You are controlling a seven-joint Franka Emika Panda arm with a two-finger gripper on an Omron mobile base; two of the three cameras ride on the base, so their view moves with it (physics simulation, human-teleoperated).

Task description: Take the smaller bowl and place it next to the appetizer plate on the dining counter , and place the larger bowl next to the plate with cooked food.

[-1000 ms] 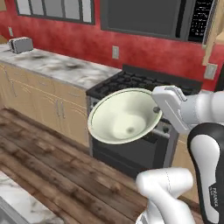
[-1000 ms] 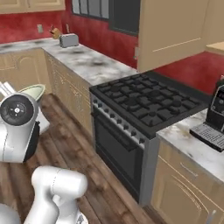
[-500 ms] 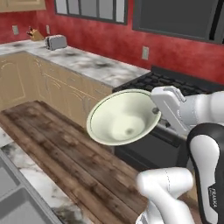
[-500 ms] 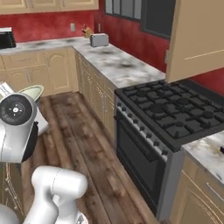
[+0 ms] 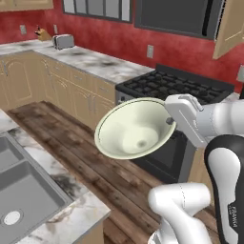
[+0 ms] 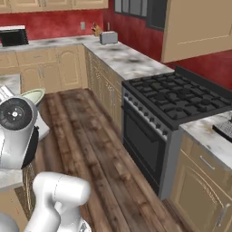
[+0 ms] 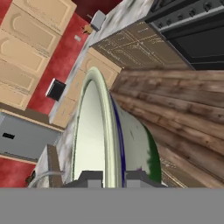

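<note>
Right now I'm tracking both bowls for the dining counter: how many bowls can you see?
1. The wide cream bowl with a green foot is held up on edge over the wood floor, the jaws pinching its rim. The smaller bowl may be elsewhere.

You see the larger bowl (image 7: 109,135) edge-on, its pale rim running up from between the two dark fingertips (image 7: 89,178), one on each side of the rim. The gripper (image 7: 113,179) is closed on that rim. To the left of the rim lies the cream inside; to the right, the outer wall carries a blue line and a green patch. Beyond the bowl, to its right, lies the brown wood floor (image 7: 183,118). Above the bowl stand beige cabinets (image 7: 131,48), and the black stove (image 7: 192,30) is further right. A small grey object, maybe the toaster (image 7: 99,19), sits far above the bowl.
</note>
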